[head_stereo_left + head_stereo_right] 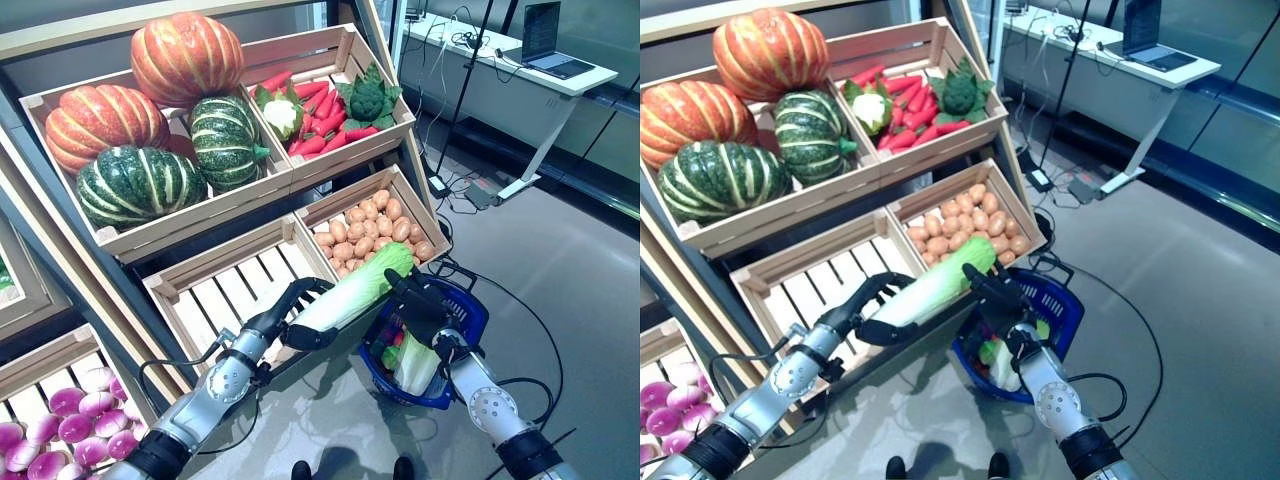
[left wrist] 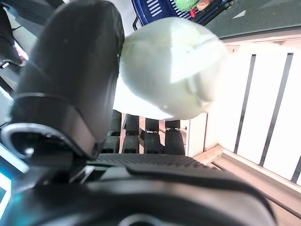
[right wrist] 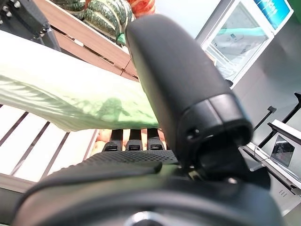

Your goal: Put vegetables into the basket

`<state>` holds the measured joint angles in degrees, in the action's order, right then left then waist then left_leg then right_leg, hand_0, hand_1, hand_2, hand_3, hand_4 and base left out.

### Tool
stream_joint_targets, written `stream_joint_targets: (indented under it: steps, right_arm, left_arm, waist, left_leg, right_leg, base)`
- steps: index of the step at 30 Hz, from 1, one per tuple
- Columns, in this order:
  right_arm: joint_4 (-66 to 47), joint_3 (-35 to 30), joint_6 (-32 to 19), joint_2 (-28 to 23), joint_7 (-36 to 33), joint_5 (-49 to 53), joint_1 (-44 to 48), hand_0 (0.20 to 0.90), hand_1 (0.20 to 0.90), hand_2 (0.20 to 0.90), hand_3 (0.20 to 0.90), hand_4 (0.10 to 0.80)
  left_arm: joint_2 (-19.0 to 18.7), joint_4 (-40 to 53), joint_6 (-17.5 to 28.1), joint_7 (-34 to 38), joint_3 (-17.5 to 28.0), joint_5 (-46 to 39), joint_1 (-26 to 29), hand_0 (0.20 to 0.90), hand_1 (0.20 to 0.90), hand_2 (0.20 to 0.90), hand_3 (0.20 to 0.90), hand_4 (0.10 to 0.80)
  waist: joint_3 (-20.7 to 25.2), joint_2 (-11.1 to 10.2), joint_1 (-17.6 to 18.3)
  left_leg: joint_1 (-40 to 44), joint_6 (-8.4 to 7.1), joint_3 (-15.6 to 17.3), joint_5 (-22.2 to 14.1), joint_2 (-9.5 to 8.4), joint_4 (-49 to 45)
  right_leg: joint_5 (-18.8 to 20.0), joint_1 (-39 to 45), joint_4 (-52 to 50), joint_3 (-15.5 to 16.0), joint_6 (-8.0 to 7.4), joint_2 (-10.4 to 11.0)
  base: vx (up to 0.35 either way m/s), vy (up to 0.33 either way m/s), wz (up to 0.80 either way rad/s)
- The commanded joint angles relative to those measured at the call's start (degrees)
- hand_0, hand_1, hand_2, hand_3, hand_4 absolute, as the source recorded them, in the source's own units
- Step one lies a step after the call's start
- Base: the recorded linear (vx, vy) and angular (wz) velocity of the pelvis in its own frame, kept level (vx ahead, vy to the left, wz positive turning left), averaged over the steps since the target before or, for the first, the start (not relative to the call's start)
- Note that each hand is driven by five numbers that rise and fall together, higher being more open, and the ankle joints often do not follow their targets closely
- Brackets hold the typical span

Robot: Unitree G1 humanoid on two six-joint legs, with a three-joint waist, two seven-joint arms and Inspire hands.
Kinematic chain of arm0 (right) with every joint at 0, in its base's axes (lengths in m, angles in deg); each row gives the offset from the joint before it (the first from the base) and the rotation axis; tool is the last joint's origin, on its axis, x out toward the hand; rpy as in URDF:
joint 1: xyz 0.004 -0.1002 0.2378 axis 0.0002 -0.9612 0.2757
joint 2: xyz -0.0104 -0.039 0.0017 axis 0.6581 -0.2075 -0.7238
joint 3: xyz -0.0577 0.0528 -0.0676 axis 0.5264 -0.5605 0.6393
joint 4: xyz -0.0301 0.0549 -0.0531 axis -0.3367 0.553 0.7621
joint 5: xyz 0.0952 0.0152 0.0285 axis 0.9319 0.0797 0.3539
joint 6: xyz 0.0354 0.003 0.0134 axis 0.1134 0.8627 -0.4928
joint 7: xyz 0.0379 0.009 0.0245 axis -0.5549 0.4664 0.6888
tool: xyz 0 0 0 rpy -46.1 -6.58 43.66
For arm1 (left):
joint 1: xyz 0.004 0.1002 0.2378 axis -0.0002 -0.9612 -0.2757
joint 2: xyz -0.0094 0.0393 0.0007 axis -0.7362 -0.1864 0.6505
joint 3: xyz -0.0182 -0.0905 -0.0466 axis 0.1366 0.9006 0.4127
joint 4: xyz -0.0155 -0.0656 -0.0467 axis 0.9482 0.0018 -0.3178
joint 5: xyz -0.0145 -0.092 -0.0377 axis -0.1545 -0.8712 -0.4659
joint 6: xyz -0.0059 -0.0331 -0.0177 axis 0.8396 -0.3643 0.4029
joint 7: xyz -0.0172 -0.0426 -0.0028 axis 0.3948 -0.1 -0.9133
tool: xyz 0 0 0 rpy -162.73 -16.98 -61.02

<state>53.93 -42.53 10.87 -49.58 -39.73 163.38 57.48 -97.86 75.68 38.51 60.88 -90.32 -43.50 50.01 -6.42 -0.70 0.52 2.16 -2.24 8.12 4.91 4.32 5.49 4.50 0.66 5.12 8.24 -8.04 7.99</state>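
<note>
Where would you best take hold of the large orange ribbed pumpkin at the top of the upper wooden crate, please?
Probably around its broad ribbed sides, coming from above and the front: the large orange ribbed pumpkin sits on top of the other pumpkins, uncovered, and looks too wide for one hand, so both hands would likely cup it.

A slanted wooden shelf [image 1: 130,300] carries crates: pumpkins [image 1: 150,110] at 10 o'clock, carrots [image 1: 320,120] at 12, potatoes [image 1: 375,225] centre, radishes [image 1: 55,420] at 8.

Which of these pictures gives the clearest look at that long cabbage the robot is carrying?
The left eye view: the whole cabbage shows, held in the left hand, the open right hand beside it. The right eye view nearly matches; the left wrist view shows only the pale end, the right one a long stretch with green leaves.
</note>
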Motion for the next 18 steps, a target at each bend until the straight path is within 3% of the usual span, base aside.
stream_joint_targets:
  steps: [1,2,18]
  right_arm:
    - [-5.66,3.52,1.89,4.88,13.56,0.41,9.25,0.474,0.474,0.474,0.474,0.516]
    - [-5.54,3.44,2.04,4.76,13.83,0.43,9.27,0.300,0.300,0.300,0.300,0.400]
    - [-4.51,2.81,0.16,5.42,14.01,0.39,9.92,0.300,0.300,0.300,0.300,0.400]
  left_arm:
    - [0.66,1.65,8.62,-0.51,-2.49,-0.43,9.93,0.300,0.300,0.300,0.300,0.400]
    - [0.73,1.43,8.80,-0.51,-2.46,-0.88,9.96,0.300,0.300,0.300,0.300,0.400]
    - [1.56,1.14,8.96,-0.87,-2.98,-1.47,10.40,0.300,0.300,0.300,0.300,0.400]
  waist:
    - [2.74,-0.75,-0.77]
    - [2.75,-0.75,-0.77]
    - [2.58,-0.72,-0.78]
  left_leg:
    - [2.15,-0.83,0.37,-6.45,-0.05,-0.49]
    - [2.15,-0.85,0.36,-6.43,-0.02,-0.49]
    - [2.27,-1.14,0.10,-6.35,0.41,-0.49]
  right_leg:
    - [-2.71,3.09,-1.07,1.06,-2.00,2.47]
    - [-2.78,3.11,-1.12,1.09,-1.97,2.43]
    - [-2.95,3.48,-0.98,1.27,-1.87,2.32]
  base:
    - [0.000,0.000,0.00]
    - [0.000,0.000,0.00]
    - [0.000,0.000,0.00]
